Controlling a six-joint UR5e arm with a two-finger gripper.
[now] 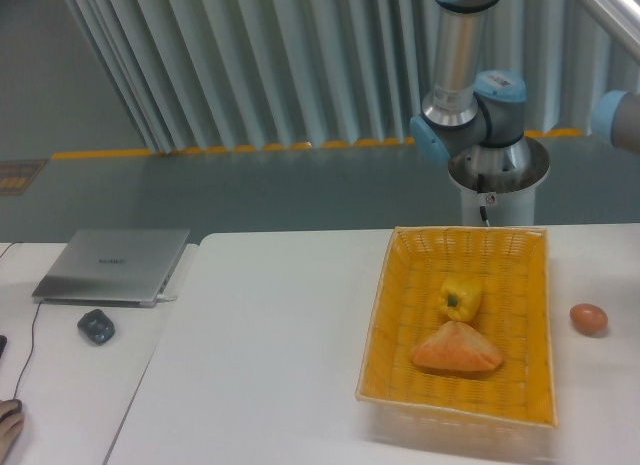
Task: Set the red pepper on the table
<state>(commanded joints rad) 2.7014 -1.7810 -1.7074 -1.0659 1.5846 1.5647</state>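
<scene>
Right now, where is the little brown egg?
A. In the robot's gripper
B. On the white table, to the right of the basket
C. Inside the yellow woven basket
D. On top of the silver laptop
B. The small brown egg lies on the white tabletop, outside the right wall of the yellow woven basket, which holds the yellow bell pepper.
</scene>
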